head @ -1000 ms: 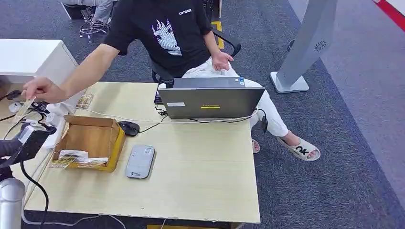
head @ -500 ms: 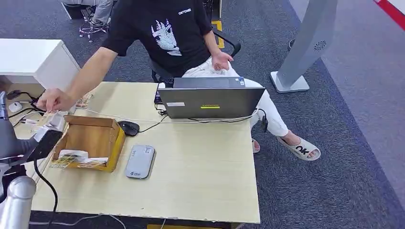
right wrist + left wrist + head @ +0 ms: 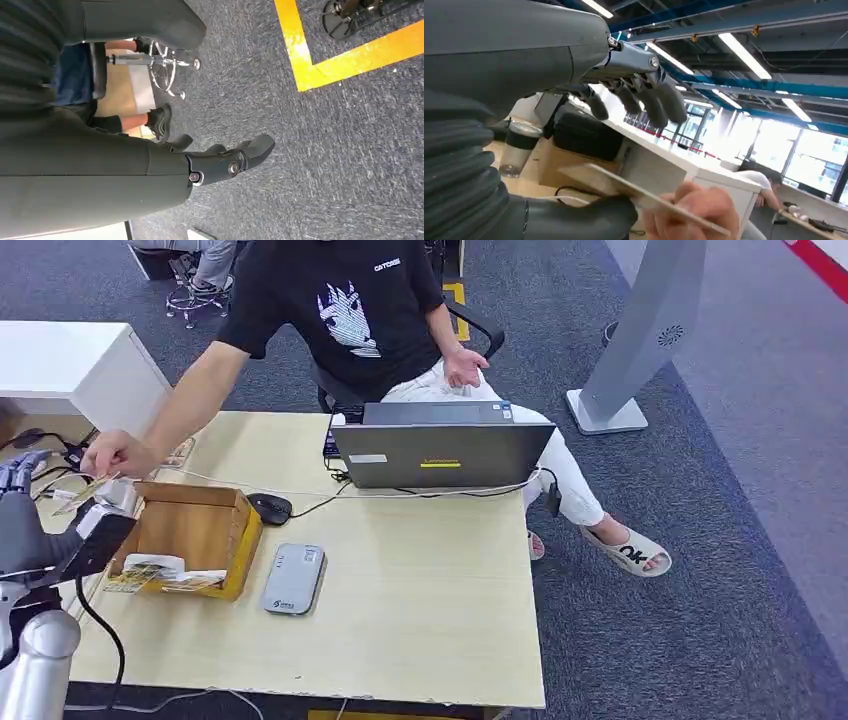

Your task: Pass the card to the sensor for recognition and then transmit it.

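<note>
Meanwhile, the left hand (image 3: 574, 120) is hovering with fingers half closed and empty, while a person's hand (image 3: 118, 454) is holding the card (image 3: 644, 197) between its thumb and fingers, at nine o'clock of the cardboard box (image 3: 190, 537). Down over the carpet, the right hand (image 3: 220, 160) is hanging with fingers extended, gripping nothing.

Grey carpet (image 3: 700, 540), pale wooden desk (image 3: 420, 590)
</note>
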